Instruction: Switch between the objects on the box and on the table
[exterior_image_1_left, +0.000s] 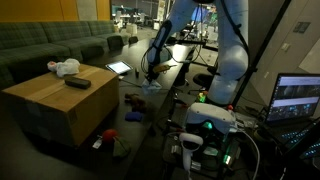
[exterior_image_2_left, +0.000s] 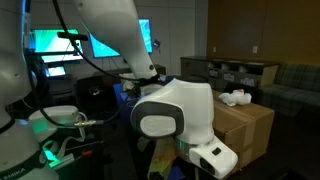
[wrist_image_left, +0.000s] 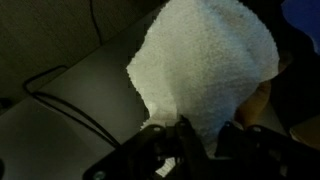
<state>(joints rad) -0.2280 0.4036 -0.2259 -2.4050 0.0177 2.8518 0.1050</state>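
In the wrist view we see the pincer (wrist_image_left: 190, 140) pinching the narrow lower end of a white fluffy terry cloth (wrist_image_left: 205, 65), with the grey counter (wrist_image_left: 60, 110) behind it. In an exterior view the white robot arm (exterior_image_1_left: 160, 40) reaches down near a brown cardboard box (exterior_image_1_left: 55, 100). The box carries a white crumpled object (exterior_image_1_left: 67, 67) and a flat black object (exterior_image_1_left: 77, 83).

Rough white terry cloth (wrist_image_left: 205, 60)
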